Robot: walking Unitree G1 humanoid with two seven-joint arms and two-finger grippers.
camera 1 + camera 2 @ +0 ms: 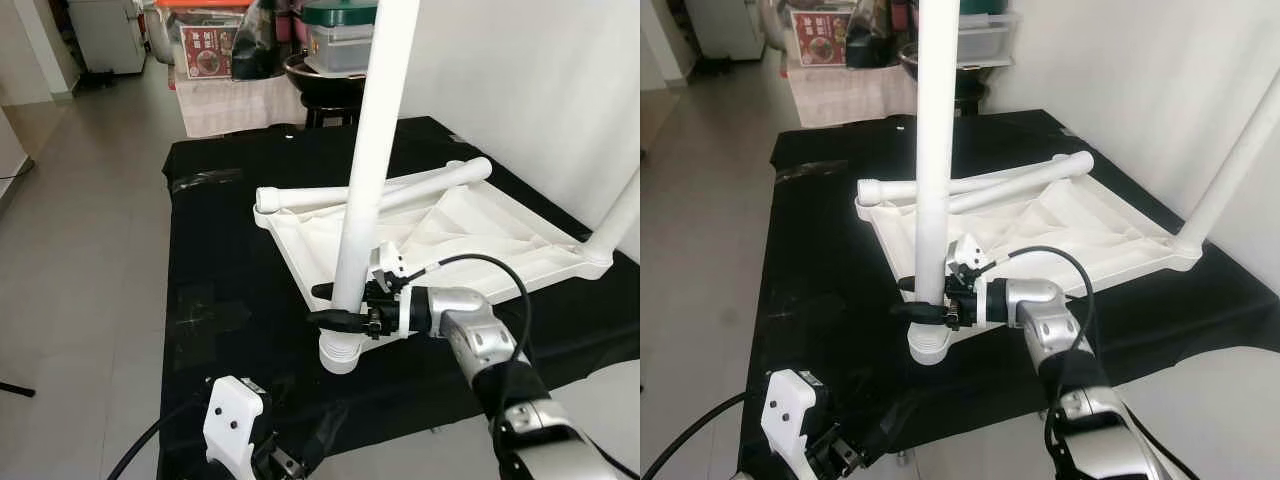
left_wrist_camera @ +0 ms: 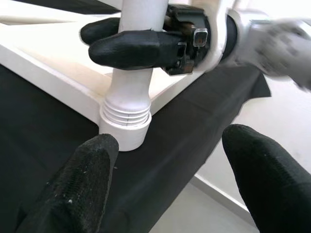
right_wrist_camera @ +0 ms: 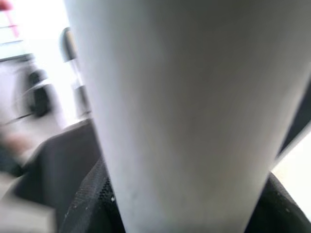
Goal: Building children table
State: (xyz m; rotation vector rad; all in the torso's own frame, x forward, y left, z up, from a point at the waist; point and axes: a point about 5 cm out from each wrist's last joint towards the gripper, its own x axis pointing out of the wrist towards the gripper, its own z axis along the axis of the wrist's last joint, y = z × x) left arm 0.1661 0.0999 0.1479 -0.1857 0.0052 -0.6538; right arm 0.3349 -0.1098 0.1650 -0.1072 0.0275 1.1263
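Right gripper (image 1: pixel 335 305) clamps the upright white leg (image 1: pixel 365 170) — left gripper (image 2: pixel 165 184) gapes, empty.

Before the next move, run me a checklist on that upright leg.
1. Right end effector clamped on the upright leg just above its threaded end: ok.
2. Leg's threaded end sits at the near corner socket of the upside-down tabletop: ok.
3. Leg fully screwed home: cannot tell; thread rings show above the socket.
4. Left end effector open, hanging near the socket, holding nothing: ok.
5. Two spare legs lie across the tabletop, apart from the upright one: ok.
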